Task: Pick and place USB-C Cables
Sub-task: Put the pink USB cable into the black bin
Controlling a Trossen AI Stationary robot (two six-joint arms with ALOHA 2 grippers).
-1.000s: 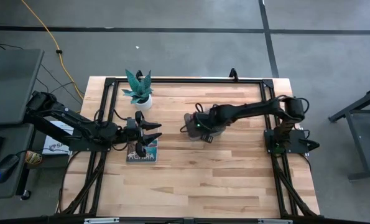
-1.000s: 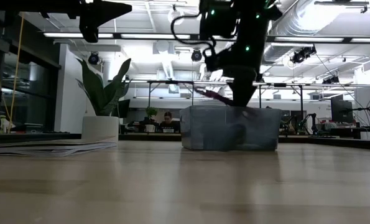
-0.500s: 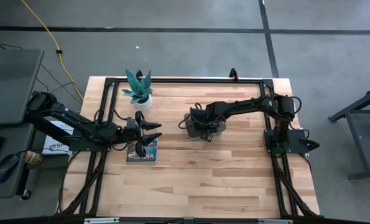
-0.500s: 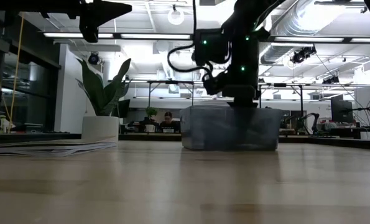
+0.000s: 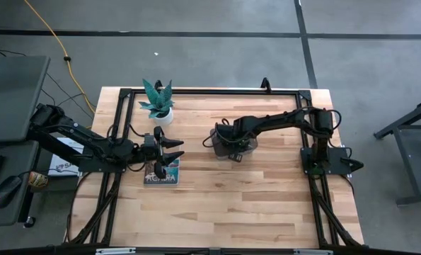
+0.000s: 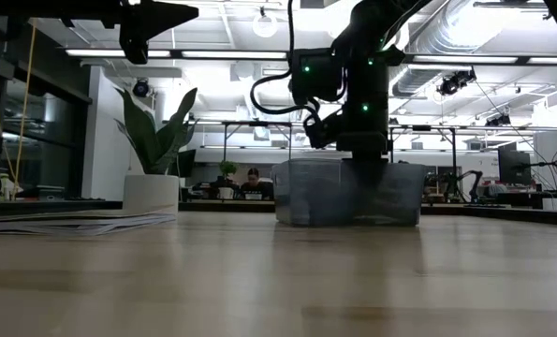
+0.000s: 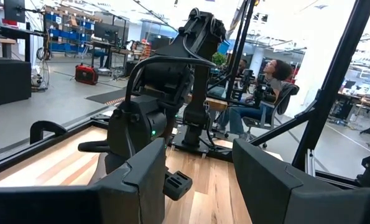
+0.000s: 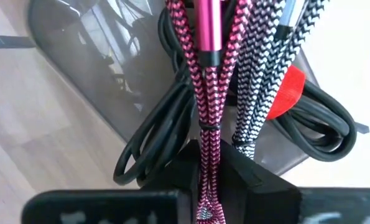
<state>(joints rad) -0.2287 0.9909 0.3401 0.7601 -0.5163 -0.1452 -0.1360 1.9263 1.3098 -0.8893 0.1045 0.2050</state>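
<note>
My right gripper [image 5: 230,144] reaches down into a clear plastic bin [image 5: 221,134] in the middle of the table and is just starting to open on a dark red braided cable [image 8: 207,93]. In the right wrist view a silver-grey braided cable [image 8: 259,74] and a coiled black cable [image 8: 153,146] lie in the bin [image 8: 79,56] beside it. The low view shows the gripper [image 6: 362,164] inside the bin walls [image 6: 301,192]. My left gripper [image 5: 170,152] hangs open and empty above a book [image 5: 160,177] at the table's left. My right gripper has the dark red cable's bundled end [image 8: 206,158] between its two fingers [image 8: 247,177], just behind a thin tie that binds two strands. The fingers come from above, pointing down into the bin. The cable runs on from the fingers along their length, down among the other cables.
A potted plant [image 5: 158,103] stands at the table's far left, beyond the book. A black frame [image 5: 196,91] runs round the table's edges. The wood in front of the bin [image 5: 252,198] is bare. People sit in the room beyond the table [image 7: 268,74].
My right gripper has gone down into the bin with the dark red cable, which hung above the bin's rim before, and has shifted slightly toward the table's left. It has just started to open on the cable.
</note>
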